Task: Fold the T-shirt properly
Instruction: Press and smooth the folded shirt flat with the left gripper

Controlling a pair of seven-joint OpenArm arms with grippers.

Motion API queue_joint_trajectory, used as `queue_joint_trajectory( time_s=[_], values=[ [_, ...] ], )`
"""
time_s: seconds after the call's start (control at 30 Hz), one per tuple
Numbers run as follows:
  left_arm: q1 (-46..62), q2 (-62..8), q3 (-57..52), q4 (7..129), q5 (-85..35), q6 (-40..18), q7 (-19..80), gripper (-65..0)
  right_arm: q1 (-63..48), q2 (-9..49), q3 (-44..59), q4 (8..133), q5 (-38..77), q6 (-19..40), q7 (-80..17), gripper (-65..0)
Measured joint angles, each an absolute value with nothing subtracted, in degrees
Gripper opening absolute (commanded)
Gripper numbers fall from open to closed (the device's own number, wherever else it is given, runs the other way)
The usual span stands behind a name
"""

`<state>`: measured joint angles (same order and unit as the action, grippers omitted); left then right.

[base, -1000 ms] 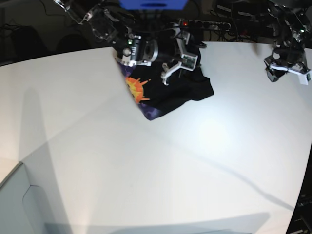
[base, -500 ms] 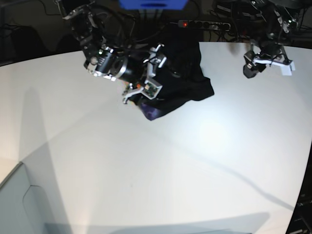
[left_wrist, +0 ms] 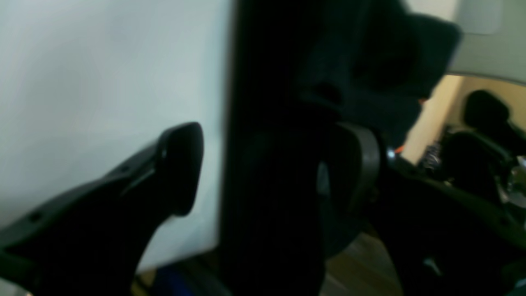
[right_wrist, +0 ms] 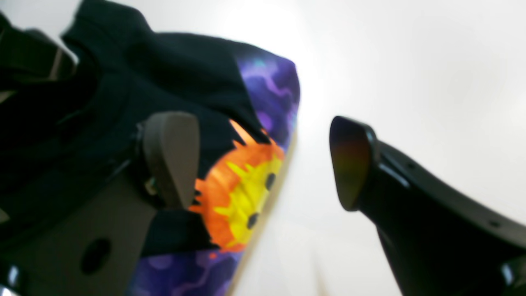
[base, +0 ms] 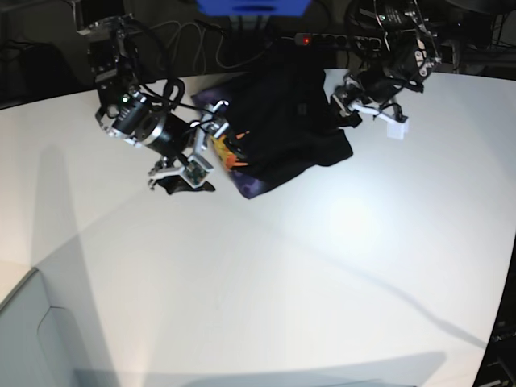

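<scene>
The black T-shirt (base: pixel 290 121) lies bunched at the far middle of the white table (base: pixel 266 274), its orange-yellow and purple print (right_wrist: pixel 240 193) showing at the left edge. My right gripper (base: pixel 200 155) hovers just left of that edge. In the right wrist view it (right_wrist: pixel 263 164) is open, with the print seen behind the gap and nothing between the fingers (right_wrist: pixel 170 160). My left gripper (base: pixel 355 101) is at the shirt's right edge. The blurred left wrist view shows its jaws apart (left_wrist: pixel 265 172), with dark cloth (left_wrist: pixel 394 49) beyond them.
The table's far edge runs just behind the shirt, with a blue box (base: pixel 251 6), cables and a power strip (base: pixel 339 39) past it. A lower grey surface (base: pixel 32 339) sits at the front left corner.
My right gripper has swung left off the shirt and opened wide, uncovering the print. My left arm has come in from the far right to the shirt's right edge, its jaws widening.
</scene>
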<state>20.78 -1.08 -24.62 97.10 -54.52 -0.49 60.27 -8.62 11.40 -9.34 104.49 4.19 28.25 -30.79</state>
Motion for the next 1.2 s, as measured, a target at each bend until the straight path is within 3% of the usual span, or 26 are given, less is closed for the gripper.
queue_joint_trajectory(
  time_s=[0.1,0.17,0.33,0.53,0.83,1.2],
  values=[
    [19.9,-1.1,-22.6,96.0,-54.6,-0.5,60.1,-19.2,-8.6,11.3,-9.3,104.5,4.3,28.3,-30.8,-16.7],
    [19.6,-1.2,-21.2,95.9,-54.4,-0.5,60.1,-22.9,-8.6,11.4,-9.0,104.5,4.4,28.3,-30.8,-16.7],
    [19.2,-3.0,-18.9,95.2,-52.6,-0.2,59.8,-46.1,-9.6,11.2,-4.9,104.5,4.3,28.3,-30.8,-16.7],
    [19.7,-5.9,-16.5,95.1,-52.4,0.0,55.7,-65.0,-9.9,11.2,-0.2,104.5,4.4,28.3,-30.8,-16.7],
    [11.8,-8.6,-4.1,93.8,-42.5,0.1,55.5,-65.0,-13.3,11.1,8.1,105.7,4.2,28.3,-31.0,-16.7],
    [-15.8,-12.7,27.4,74.3,-41.7,-1.1,55.0,-65.0,-18.1,10.5,25.5,110.5,4.5,28.3,-31.0,-16.6]
  ],
)
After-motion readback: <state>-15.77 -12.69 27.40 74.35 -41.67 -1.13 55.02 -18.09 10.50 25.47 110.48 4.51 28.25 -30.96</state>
